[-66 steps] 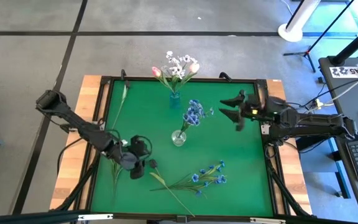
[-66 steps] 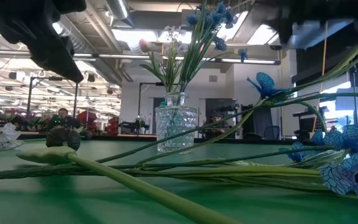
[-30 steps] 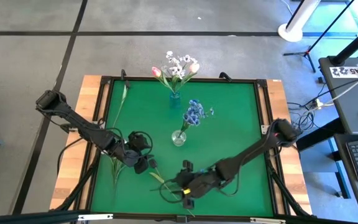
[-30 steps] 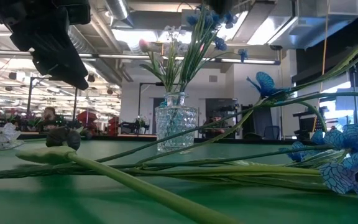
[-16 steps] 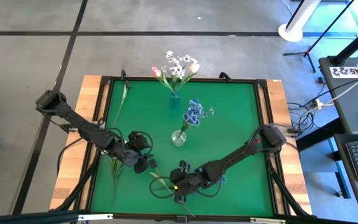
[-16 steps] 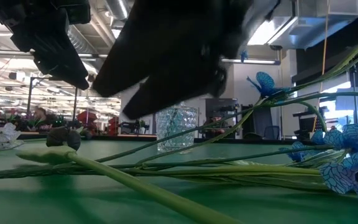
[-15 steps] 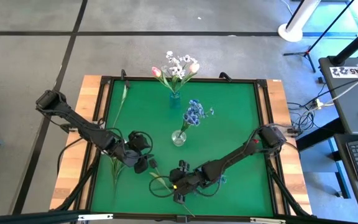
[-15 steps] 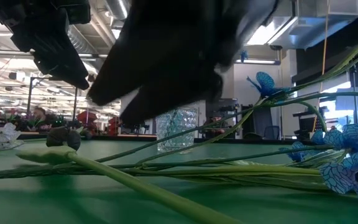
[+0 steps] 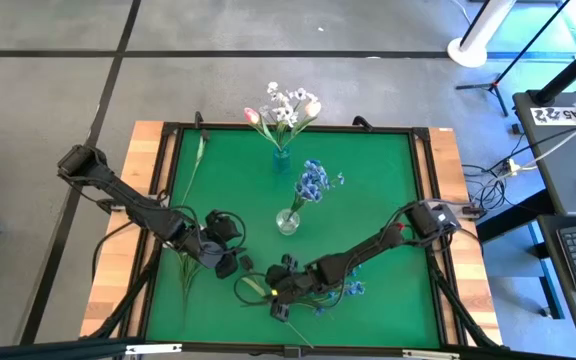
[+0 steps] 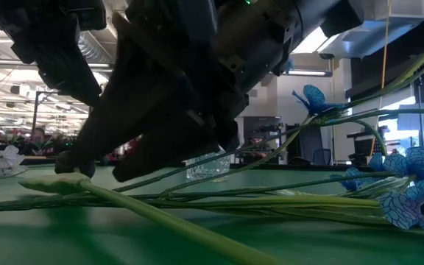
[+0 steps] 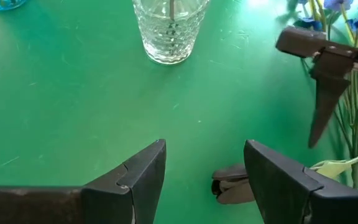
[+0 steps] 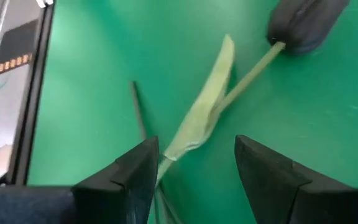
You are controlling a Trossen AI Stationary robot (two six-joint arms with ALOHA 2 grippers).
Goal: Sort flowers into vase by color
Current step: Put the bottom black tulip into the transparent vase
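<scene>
high view: green surface [image 9: 368, 200] with a clear glass vase [image 9: 287, 221] near its middle, holding blue flowers [image 9: 311, 183]. beyond the clear vase, a small blue vase [image 9: 282, 160] with white and pink flowers [image 9: 286, 106]. left gripper [image 9: 230, 262] low and to the left of the clear vase, just beside a small dark lump [image 9: 247, 262]. right gripper [image 9: 276, 295] reaching in low on the near side of the clear vase, over a loose pale-leafed stem [image 9: 256, 288]; loose blue sprays [image 9: 346, 288] just right of it. another green stem [image 9: 195, 165] lying far left of the clear vase.

low view: dark right arm close up, hiding most of the clear vase [image 10: 212, 165]; long stems [image 10: 197, 202] flat on the green in front.

left wrist view: left gripper [image 11: 204, 168] half open, nothing between its fingers, clear vase [image 11: 169, 28] ahead, dark lump [image 11: 232, 185] near one finger.

right wrist view: right gripper [image 12: 194, 165] released, fingers parted on either side of the pale leaf and stem [image 12: 213, 102], not closed on it; dark lump [image 12: 306, 22] at the stem's far end.
</scene>
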